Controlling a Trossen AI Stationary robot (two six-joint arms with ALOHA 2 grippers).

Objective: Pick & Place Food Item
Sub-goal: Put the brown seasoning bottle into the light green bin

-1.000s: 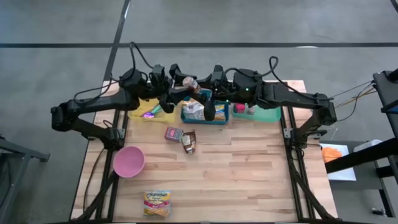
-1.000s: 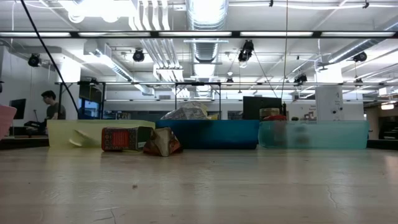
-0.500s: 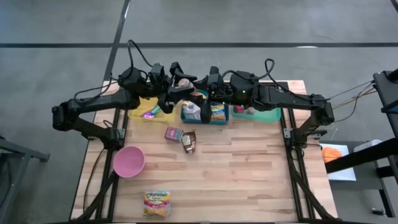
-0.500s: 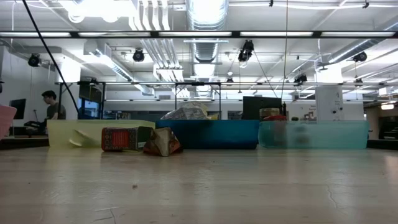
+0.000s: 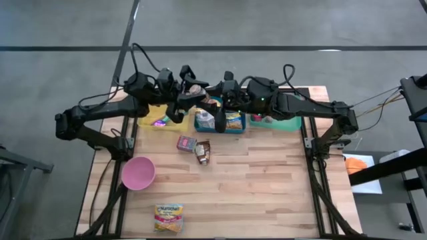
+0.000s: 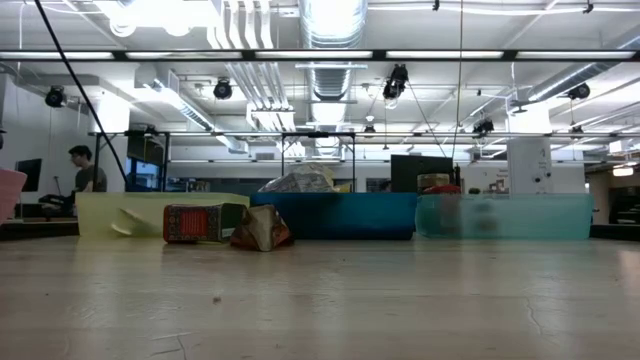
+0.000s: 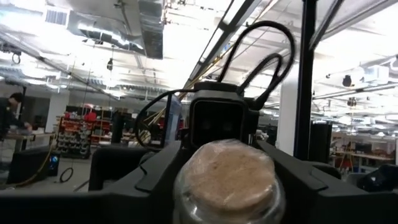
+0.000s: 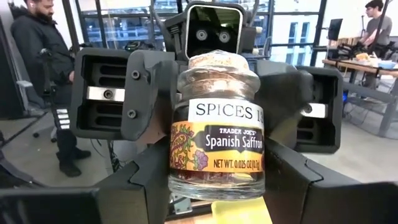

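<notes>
While hanging in the air above the far edge of the bench [image 5: 267,187], over the spot where the yellow bin [image 5: 150,123] is meeting the blue bin [image 5: 212,127], being held there between the two arms: a small glass jar [image 8: 216,134]. Showing clear glass, a pale cork stopper, a white band reading "SPICES" and an orange label reading "Spanish Saffron". Being clamped at its lower body by the right gripper [image 8: 216,193], one dark finger [image 8: 146,186] pressing on each side. Pointing its cork end at the left gripper [image 7: 227,180], which is sitting around the stopper; whether gripping it or merely surrounding it, not possible to tell.

Lying on pale wooden planks: a red carton [image 5: 185,143] and a brown pouch [image 5: 203,151] just in front of the bins, a pink bowl [image 5: 138,173] near the left edge, a yellow packet [image 5: 169,218] at the near edge. Sitting beside the blue bin toward the right edge, a green bin [image 5: 287,123].

Stretching behind, a workshop with ceiling ducts and strip lights; a person [image 8: 43,62] in a dark jacket standing beyond the bench.

Staying out of the low view: both grippers and the jar. Hiding most of the bins' contents from above: the arms.
</notes>
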